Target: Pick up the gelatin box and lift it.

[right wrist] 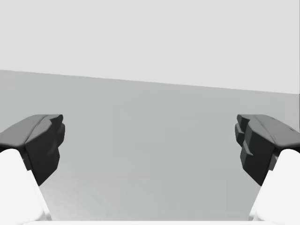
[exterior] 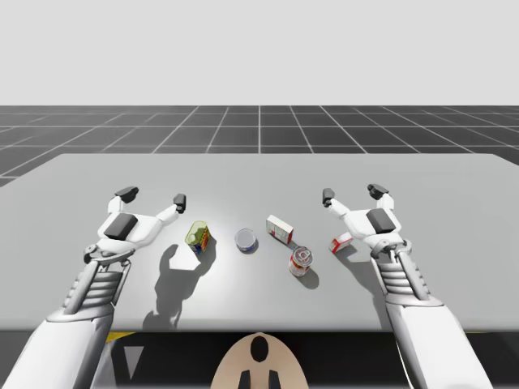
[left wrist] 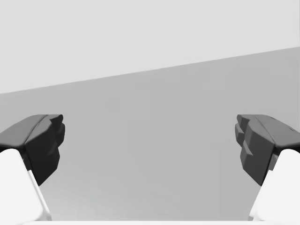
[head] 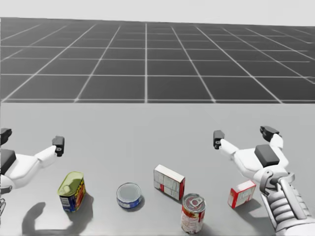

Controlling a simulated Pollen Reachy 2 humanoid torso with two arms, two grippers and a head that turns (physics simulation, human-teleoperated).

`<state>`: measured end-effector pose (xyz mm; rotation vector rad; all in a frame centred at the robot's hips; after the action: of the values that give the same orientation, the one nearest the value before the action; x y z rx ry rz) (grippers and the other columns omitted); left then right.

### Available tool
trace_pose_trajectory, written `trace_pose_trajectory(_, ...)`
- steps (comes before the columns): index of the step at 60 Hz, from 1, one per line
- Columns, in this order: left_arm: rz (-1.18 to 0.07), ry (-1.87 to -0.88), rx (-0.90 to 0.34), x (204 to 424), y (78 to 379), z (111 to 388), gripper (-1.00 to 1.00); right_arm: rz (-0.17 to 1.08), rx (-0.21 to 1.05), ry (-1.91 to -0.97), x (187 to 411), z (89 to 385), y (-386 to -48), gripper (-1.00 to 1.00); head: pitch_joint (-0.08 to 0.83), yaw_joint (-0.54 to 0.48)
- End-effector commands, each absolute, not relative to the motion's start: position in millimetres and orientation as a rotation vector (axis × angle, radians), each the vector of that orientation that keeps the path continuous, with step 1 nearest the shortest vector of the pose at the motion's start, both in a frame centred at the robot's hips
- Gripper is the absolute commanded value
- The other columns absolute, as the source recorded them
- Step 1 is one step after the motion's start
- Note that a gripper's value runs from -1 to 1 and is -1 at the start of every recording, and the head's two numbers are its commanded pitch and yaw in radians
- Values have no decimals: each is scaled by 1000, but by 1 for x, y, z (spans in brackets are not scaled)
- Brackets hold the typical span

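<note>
Two red-and-white boxes lie on the grey table (exterior: 259,174). One box (exterior: 280,229) (head: 169,182) stands near the middle, with a white face and a red side. A smaller red box (exterior: 341,242) (head: 241,193) lies just under my right wrist. Above the table my right gripper (exterior: 353,193) (head: 243,134) (right wrist: 150,145) is open and holds nothing, its fingertips past the small box. My left gripper (exterior: 152,195) (head: 31,139) (left wrist: 150,145) hovers open at the left, holding nothing. Both wrist views look over bare table ahead of the fingers.
A yellow-green tin with a blue label (exterior: 198,237) (head: 72,191) stands right of my left hand. A flat blue can (exterior: 246,240) (head: 129,195) sits mid-table. A red can (exterior: 301,261) (head: 193,212) stands in front of the middle box.
</note>
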<state>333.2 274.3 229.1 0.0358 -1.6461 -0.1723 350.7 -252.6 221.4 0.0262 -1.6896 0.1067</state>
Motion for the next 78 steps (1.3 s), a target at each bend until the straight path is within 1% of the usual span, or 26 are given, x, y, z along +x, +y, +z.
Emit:
trace_pose_trajectory(1, -176, -1648, 35, 333, 274, 229, -1000, 103, 21, -1687, 351, 221, -253, -1000, 453, -102)
trace_pose_trajectory(7, -176, -1649, 33, 333, 274, 230, -1000, 101, 19, -1688, 352, 221, -254, -1000, 523, -181)
trace_pose_trajectory(20, -180, -1651, 28, 333, 272, 230, -1000, 94, 20, -1693, 351, 223, -256, -1000, 628, -329)
trace_pose_trajectory(26, -180, -1653, 25, 333, 272, 230, -1000, 92, 24, -1692, 351, 224, -255, -1000, 657, -361)
trace_pose_trajectory(36, -176, -1652, 23, 333, 273, 231, -1000, 88, 46, -1689, 347, 229, -254, -1000, 668, -370)
trace_pose_trajectory(38, -174, -1652, 23, 332, 272, 231, -1000, 81, 50, -1684, 344, 232, -254, -1000, 667, -367)
trace_pose_trajectory(40, -170, -1651, 23, 332, 272, 231, -1000, 89, 91, -1684, 339, 236, -254, -1000, 664, -364)
trace_pose_trajectory(43, -168, -1649, 23, 332, 272, 231, -1000, 97, 69, -1671, 335, 240, -254, -1000, 663, -364)
trace_pose_trajectory(44, -167, -1647, 23, 332, 272, 230, -1000, 92, 62, -1658, 329, 245, -254, -1000, 661, -363)
trace_pose_trajectory(46, -167, -1646, 23, 332, 272, 230, -1000, 96, 67, -1654, 327, 246, -254, -1000, 662, -363)
trace_pose_trajectory(47, -167, -1644, 23, 332, 272, 230, -1000, 126, 56, -1643, 318, 250, -255, -1000, 663, -365)
trace_pose_trajectory(49, -167, -1643, 24, 332, 272, 230, -1000, 140, 49, -1625, 311, 252, -256, -1000, 664, -366)
trace_pose_trajectory(56, -168, -1641, 22, 332, 271, 229, -1000, 208, 103, -1577, 286, 252, -264, -1000, 659, -365)
trace_pose_trajectory(59, -169, -1639, 22, 333, 271, 229, -1000, 232, 108, -1565, 278, 249, -267, -1000, 655, -365)
trace_pose_trajectory(65, -173, -1636, 22, 333, 271, 228, -1000, 332, 130, -1564, 262, 238, -271, -1000, 658, -369)
trace_pose_trajectory(68, -175, -1637, 22, 333, 270, 228, -1000, 370, 176, -1539, 254, 231, -272, -1000, 659, -374)
trace_pose_trajectory(73, -174, -1638, 24, 334, 270, 228, -1000, 410, 197, -1540, 249, 217, -276, -1000, 663, -377)
trace_pose_trajectory(75, -176, -1639, 27, 334, 270, 227, -1000, 414, 194, -1509, 248, 209, -279, -1000, 663, -378)
trace_pose_trajectory(78, -177, -1639, 27, 333, 270, 227, -1000, 417, 197, -1493, 247, 201, -282, -1000, 663, -378)
